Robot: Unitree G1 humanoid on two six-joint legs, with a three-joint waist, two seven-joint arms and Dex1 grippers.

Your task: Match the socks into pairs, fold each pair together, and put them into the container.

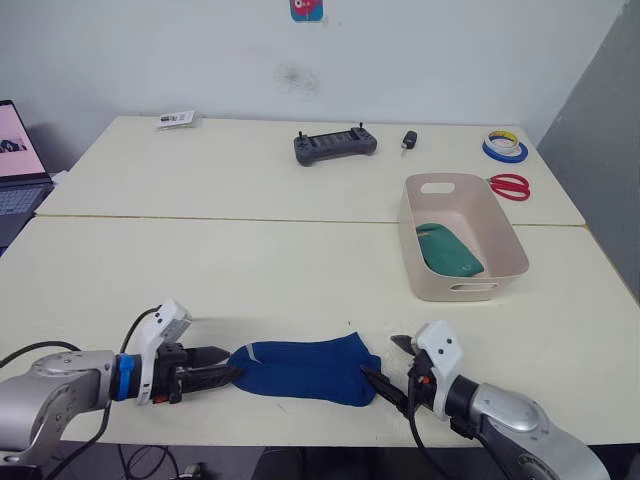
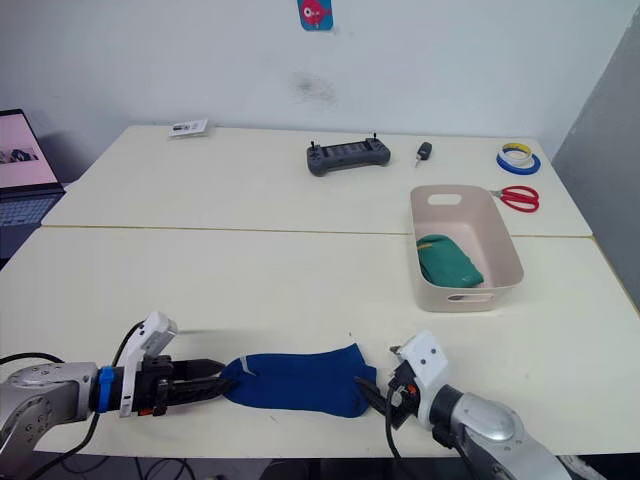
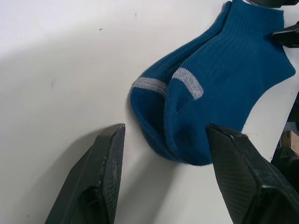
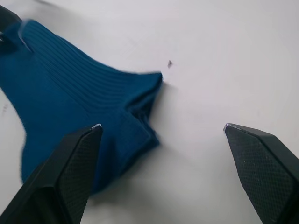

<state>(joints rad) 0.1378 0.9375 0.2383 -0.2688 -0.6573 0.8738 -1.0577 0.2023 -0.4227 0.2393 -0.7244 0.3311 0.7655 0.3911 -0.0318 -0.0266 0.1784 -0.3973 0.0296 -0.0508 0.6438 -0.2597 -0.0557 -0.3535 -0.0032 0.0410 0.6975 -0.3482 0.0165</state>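
blue pair [image 1: 305, 369]: 2 socks stacked flat at surface [image 1: 250, 270] near edge | left pincer [image 1: 225, 375]: apart at toe end | right pincer [image 1: 385, 370]: apart at cuff end | container [image 1: 505, 235]: holds green pair [image 1: 448, 250]

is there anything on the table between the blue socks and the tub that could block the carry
Nothing visible. The blue pair lies at the near edge between the left claw and right claw; bare table runs to the container, which holds a green pair.
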